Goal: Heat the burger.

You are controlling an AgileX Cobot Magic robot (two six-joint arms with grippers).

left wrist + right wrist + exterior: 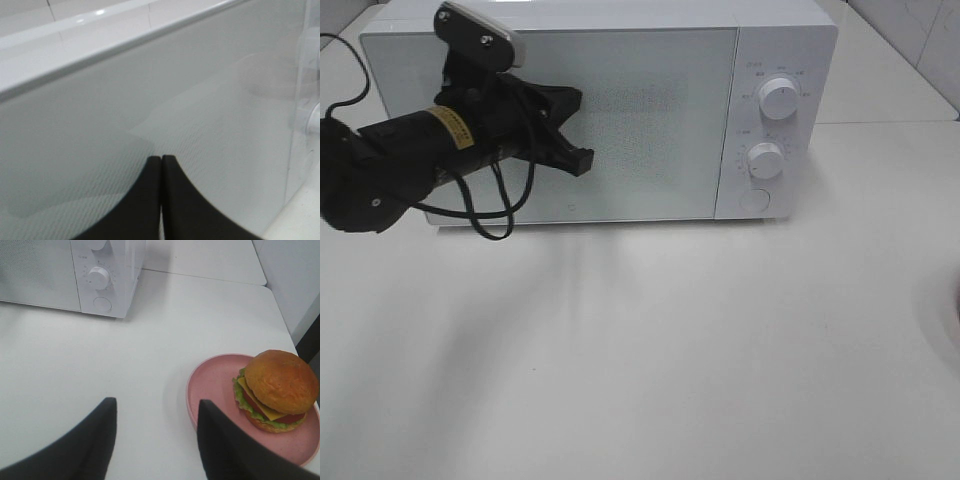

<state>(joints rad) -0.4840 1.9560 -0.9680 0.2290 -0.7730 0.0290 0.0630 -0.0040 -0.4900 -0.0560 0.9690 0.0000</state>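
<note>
Microwave (620,110) fills the upper part of the high view, door closed. The left arm reaches in from the left edge, its gripper (578,128) held level against the door's left half, jaws pressed together. The right gripper (157,432) hangs above the white table (75,365), jaws spread and holding nothing. The burger (276,390) sits on a pink plate (210,382), lower right of the right wrist view.
</note>
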